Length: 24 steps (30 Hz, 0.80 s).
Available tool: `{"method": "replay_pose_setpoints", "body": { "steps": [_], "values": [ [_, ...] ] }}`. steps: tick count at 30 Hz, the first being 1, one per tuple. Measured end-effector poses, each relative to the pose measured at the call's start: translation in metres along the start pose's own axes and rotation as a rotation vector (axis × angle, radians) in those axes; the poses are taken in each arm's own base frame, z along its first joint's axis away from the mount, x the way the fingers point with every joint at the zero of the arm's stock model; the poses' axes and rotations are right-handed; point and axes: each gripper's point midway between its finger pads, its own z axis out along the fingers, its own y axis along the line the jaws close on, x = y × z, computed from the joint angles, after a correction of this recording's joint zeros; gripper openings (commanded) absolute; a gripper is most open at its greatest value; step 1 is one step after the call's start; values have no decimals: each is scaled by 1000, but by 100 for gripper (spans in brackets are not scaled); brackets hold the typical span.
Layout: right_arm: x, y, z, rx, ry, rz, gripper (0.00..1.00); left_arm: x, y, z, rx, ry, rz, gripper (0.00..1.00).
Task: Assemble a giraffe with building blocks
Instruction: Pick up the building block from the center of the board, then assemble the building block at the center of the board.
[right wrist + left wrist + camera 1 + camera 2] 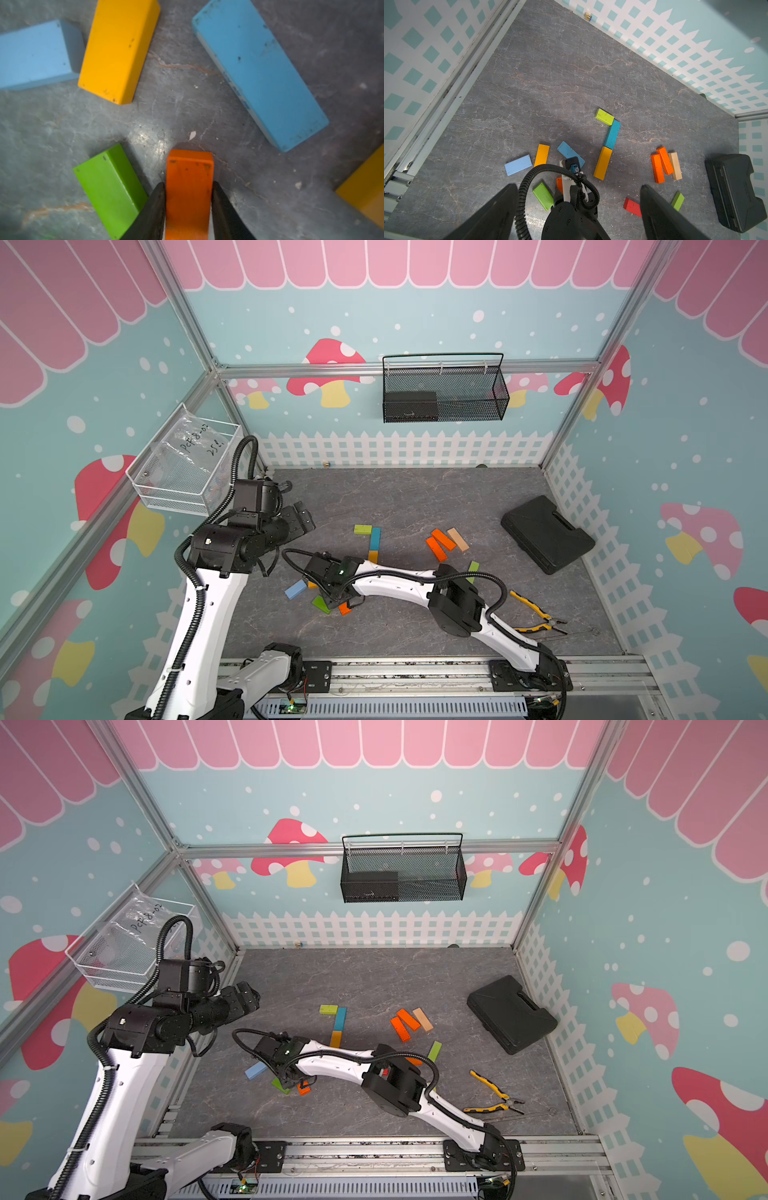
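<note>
My right gripper (188,184) is shut on the long sides of an orange building block (189,166) that lies low over the grey table, at the front left in both top views (344,608) (304,1088). Close around it lie a green block (110,191), a yellow one (118,49), a light blue one (35,56) and a blue one (259,70). Farther back, a lime block (362,529), a teal block (375,538) and a yellow block (372,556) form a bent line. My left gripper (305,522) hangs open and empty, raised at the left.
Two orange blocks (436,549) and a tan one (457,539) lie side by side right of centre, with a green block (473,568) and a red block (632,207) nearer the front. A black case (546,534) and yellow-handled pliers (536,616) sit at the right.
</note>
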Motion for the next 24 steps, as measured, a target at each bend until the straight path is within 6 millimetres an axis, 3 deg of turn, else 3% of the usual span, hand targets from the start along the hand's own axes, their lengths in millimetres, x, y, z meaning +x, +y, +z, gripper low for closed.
{"method": "replay_pose_setpoints", "body": {
  "steps": [8,11,18,21,24],
  "values": [
    [7,-19,-14,61,-6,84,9,1,0,3,8,4,-4,94],
    [3,-29,-37,89,-44,128,9,2,-1,5,15,9,-5,94],
    [-26,-44,-121,60,-210,259,10,-1,-1,6,26,0,-16,94],
    [-29,-50,-134,69,-236,303,10,-5,0,6,30,-10,-25,94],
    [-26,-56,-132,92,-237,349,10,-7,1,6,32,-13,-33,94]
  ]
}}
